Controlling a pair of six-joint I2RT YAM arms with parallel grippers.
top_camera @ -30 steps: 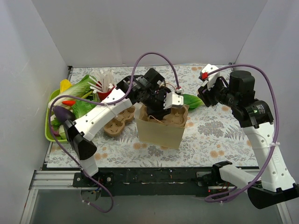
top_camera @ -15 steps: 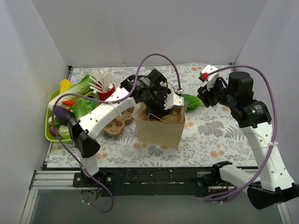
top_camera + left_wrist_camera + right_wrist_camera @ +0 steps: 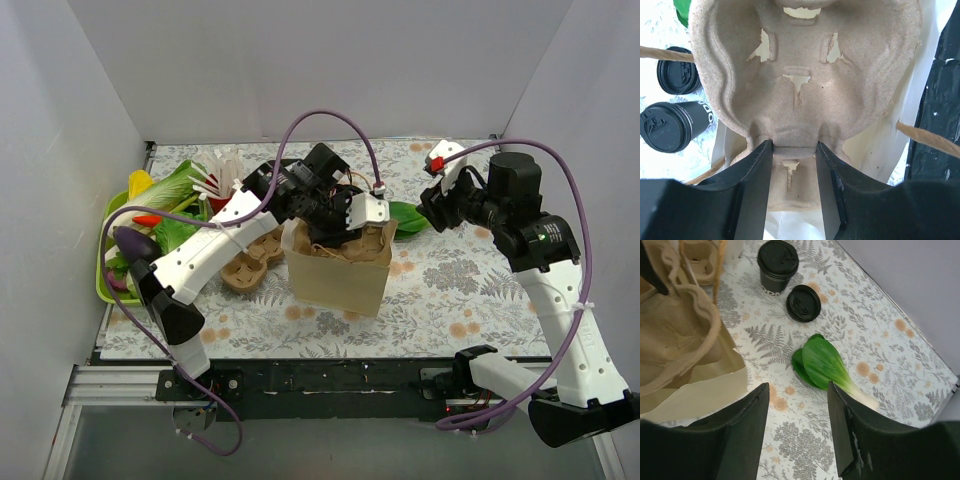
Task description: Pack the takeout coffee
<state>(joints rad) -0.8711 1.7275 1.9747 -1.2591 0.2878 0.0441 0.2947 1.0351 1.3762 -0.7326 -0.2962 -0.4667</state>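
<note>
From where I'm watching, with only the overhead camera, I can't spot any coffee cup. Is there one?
Observer: Yes. The right wrist camera shows a black lidded coffee cup standing on the table near the paper bag, with a loose black lid beside it.
Operator: What is that left arm holding in the bag?
Observer: The left wrist camera shows the left jaws clamped on the centre ridge of a pulp cup carrier, with no cup in the pocket that shows.

White-and-black arms (image 3: 215, 248), purple cables (image 3: 330, 113), black tool fingers (image 3: 752, 200)
</note>
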